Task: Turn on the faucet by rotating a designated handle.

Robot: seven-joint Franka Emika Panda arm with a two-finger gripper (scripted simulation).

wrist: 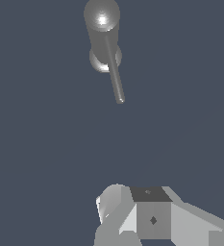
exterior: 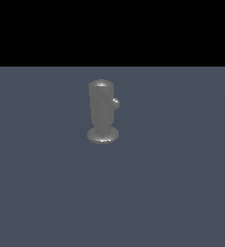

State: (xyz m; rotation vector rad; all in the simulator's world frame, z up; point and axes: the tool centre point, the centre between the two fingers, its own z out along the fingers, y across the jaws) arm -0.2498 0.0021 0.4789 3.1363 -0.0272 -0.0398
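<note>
Wrist view shows your gripper [wrist: 132, 211], opening unclear, well short of the faucet [wrist: 102, 29]; approach its handle [wrist: 114, 72] next.

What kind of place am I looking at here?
Likely a bare computer-simulated test scene, not a real room: a plain grey faucet with a rod handle stands alone on a flat blue-grey floor under a black void.

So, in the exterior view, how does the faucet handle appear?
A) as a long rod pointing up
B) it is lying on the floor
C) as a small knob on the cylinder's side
C: the handle shows only as a small knob on the faucet, toward the exterior view's right.
</note>
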